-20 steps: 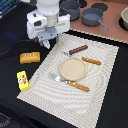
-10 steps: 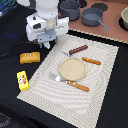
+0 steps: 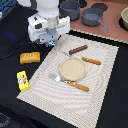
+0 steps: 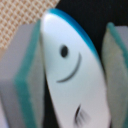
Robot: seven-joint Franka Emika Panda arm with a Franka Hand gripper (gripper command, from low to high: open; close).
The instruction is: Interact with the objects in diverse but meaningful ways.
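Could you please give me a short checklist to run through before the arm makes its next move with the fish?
1. Fish between the gripper pads: ok, it fills the gap in the wrist view.
2. Firm grip: cannot tell; one pad meets the fish, but a dark gap shows beside the other.
3. Fish clear of the mat: cannot tell; the arm hides most of it in the exterior view.
4. Plate free as a drop spot: ok, nothing lies on it.
5. Sausage, fork and knife out from under the gripper: ok.
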